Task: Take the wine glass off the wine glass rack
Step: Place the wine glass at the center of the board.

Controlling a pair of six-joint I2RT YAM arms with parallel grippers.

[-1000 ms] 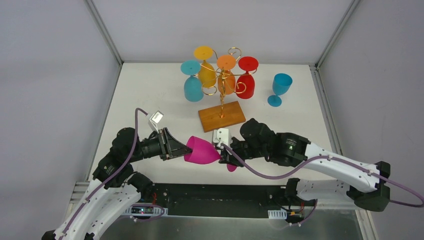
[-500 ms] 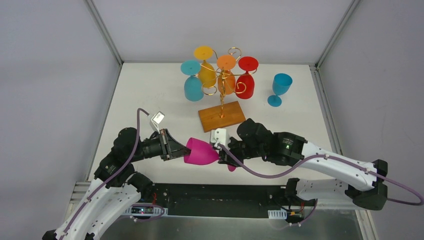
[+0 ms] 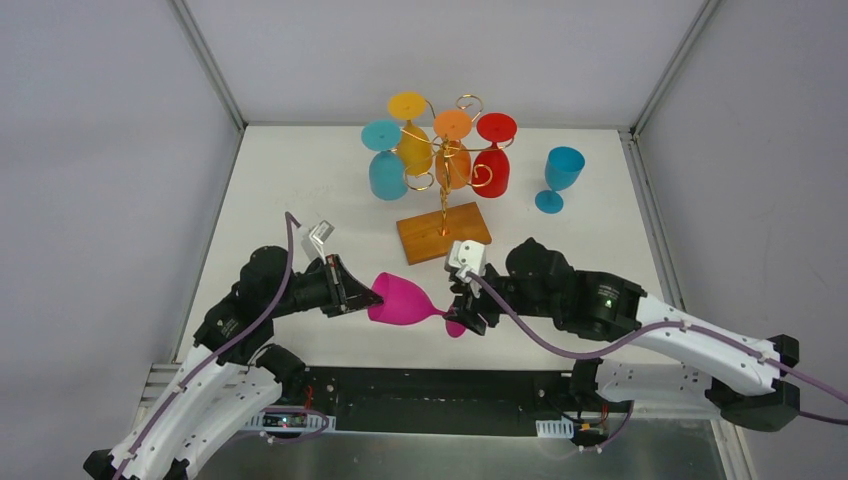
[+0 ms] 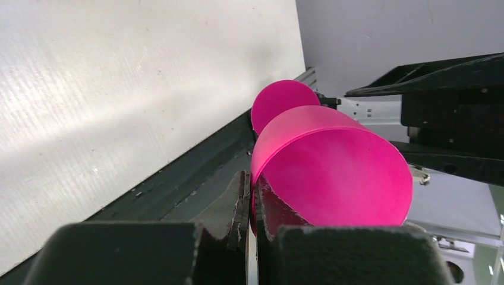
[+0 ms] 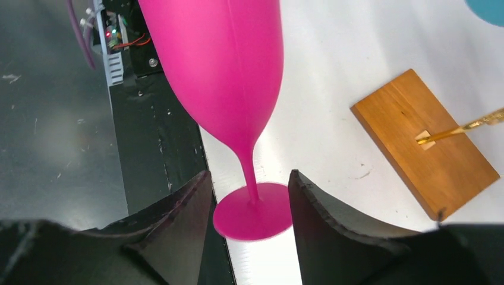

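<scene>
The pink wine glass (image 3: 405,300) lies sideways in the air near the table's (image 3: 300,200) front edge, well apart from the wine glass rack (image 3: 443,232). It looks light and slick, best pinched at rim or stem. The left gripper (image 3: 372,297) is clamped on its rim, and both wrist views show the right gripper (image 3: 464,314) spread, clear of the stem

A white table (image 3: 300,180) sits inside plain grey walls (image 3: 420,50); aluminium posts (image 3: 207,62) rise at 11 and 1 o'clock.
</scene>
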